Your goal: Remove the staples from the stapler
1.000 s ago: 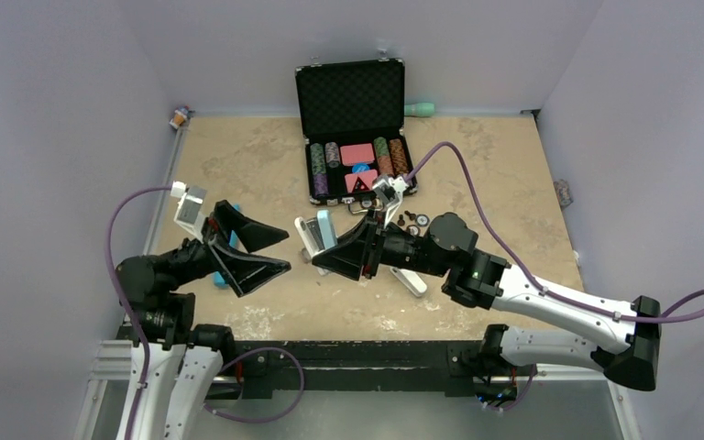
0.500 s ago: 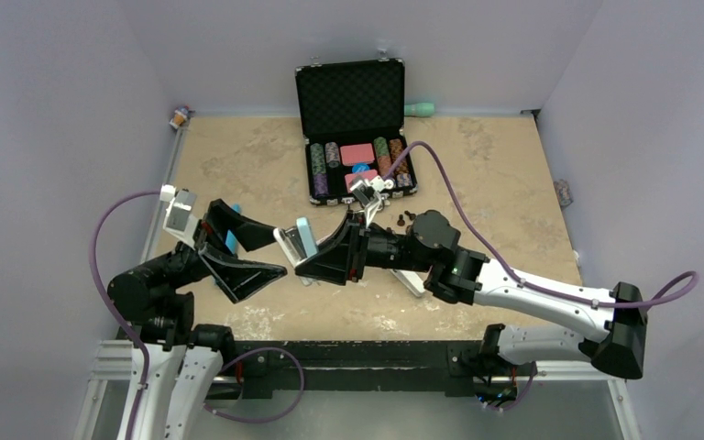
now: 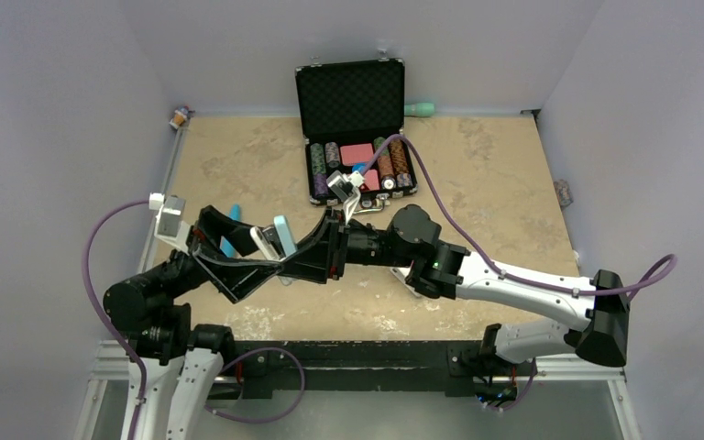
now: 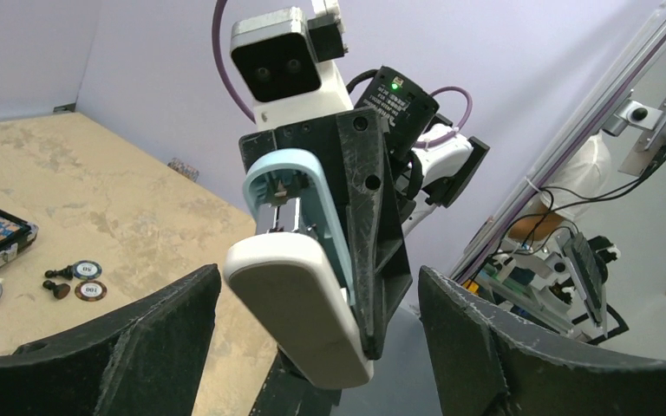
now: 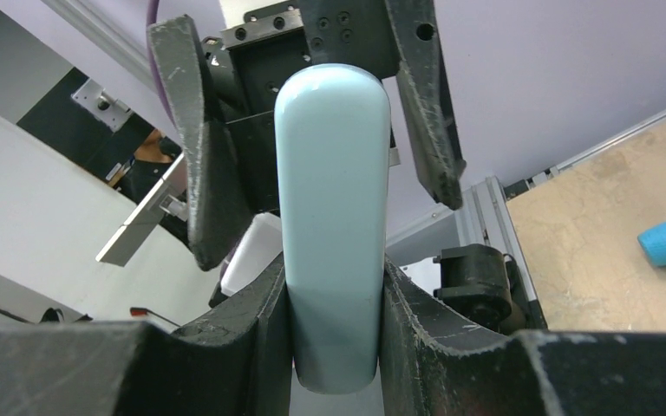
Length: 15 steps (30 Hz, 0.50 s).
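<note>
The stapler is hinged open and held in the air over the table's left front. My right gripper is shut on its light blue top arm, the fingers pressing both sides. The white base hangs between the fingers of my left gripper, which is open with a gap on each side. A metal magazine shows inside the blue arm. I cannot make out the staples.
An open black case of poker chips stands at the back. Loose chips lie in front of it. A blue cylinder lies left of the stapler. A white piece lies under the right arm.
My right arm has carried the stapler leftward into the left gripper's span. The left gripper has hardly moved, and its fingers have narrowed a little.
</note>
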Each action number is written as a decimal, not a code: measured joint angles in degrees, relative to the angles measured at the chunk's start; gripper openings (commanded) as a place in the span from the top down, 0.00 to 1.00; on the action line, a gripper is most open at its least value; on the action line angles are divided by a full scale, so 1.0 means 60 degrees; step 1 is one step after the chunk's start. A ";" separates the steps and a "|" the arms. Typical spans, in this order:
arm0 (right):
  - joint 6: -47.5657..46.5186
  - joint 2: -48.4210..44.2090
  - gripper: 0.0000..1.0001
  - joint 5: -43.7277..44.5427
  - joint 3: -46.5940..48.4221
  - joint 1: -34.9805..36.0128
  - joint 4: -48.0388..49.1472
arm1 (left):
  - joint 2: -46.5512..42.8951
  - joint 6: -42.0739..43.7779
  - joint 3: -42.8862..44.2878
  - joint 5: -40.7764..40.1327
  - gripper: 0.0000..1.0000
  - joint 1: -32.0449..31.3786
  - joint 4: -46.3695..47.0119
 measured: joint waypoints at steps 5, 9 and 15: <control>0.0000 0.0087 1.00 0.0004 0.0004 0.0069 -0.0004 | -0.0313 0.0000 0.0120 -0.0419 0.17 -0.0004 -0.0404; 0.0000 0.0087 1.00 0.0004 0.0036 0.0113 0.0004 | -0.0426 -0.0036 0.0135 -0.0681 0.28 -0.0004 -0.0539; -0.0004 0.0087 1.00 0.0004 0.0051 0.0193 0.0000 | -0.0430 -0.0073 0.0171 -0.0882 0.36 0.0000 -0.0590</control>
